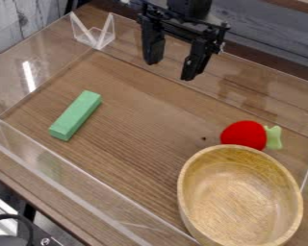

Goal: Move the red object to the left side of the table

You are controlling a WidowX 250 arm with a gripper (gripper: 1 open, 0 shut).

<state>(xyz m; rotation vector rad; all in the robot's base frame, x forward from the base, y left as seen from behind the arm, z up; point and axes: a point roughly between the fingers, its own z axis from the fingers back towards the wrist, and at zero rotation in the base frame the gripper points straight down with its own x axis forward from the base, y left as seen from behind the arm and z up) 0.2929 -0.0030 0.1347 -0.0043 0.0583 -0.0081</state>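
Right now you have the gripper (173, 60) reaching in over the far part of the table (143, 110), its two black fingers spread wide with nothing between them but a view of the wood grain. It hangs well apart from the red object (244, 135), which sits toward the right side of the table as you look at it in the camera view. That small rounded piece lies on its side, its bright red body to the left and its light green leafy end pointing right. Just beside it, on the near side, you have the round wooden bowl (241, 197), pale and much larger, with its open top facing up and its inside bare; I cannot tell whether the two touch. Over on the left part of the tabletop lies the green block (76, 115), flat and rectangular, set at a slant and well apart from both the bowl and the red object. Up at the far left, you can see a clear acrylic piece (95, 32) near the table's edge, and black cables (18, 223) show at the near left corner of your view.
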